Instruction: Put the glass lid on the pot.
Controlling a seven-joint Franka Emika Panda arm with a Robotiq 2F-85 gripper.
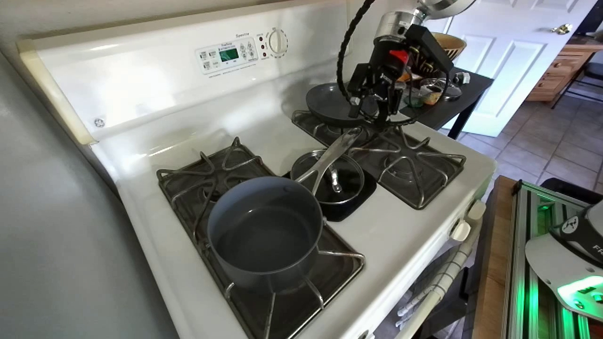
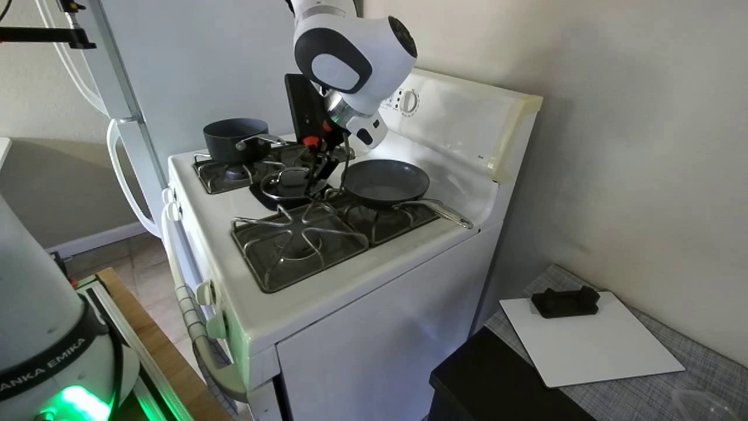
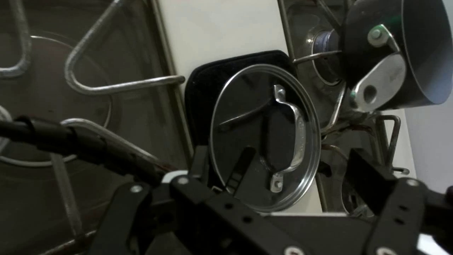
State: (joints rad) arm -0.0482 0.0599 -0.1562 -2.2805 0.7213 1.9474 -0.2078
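Glass lid [image 3: 258, 131] rested near an open pot [image 1: 266, 230]

It lay on a black mat [image 3: 202, 95], and the gripper [image 3: 279, 152] near it was spread wide, holding nothing. I judged the lid stiff, rather light, smooth and easy to break, so its raised metal handle [image 3: 299, 138] seemed the safest place to take hold. The pot, on a burner grate [image 1: 341, 253], showed nothing inside.

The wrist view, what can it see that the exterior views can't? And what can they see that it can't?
Only the wrist view clearly shows the rivets at both ends of the handle on the glass lid.

Only the exterior views show the frying pan, the stove dial and the robot's green-lit base.

They all share the lid on a black pad, the pot, burner grates and the open gripper.
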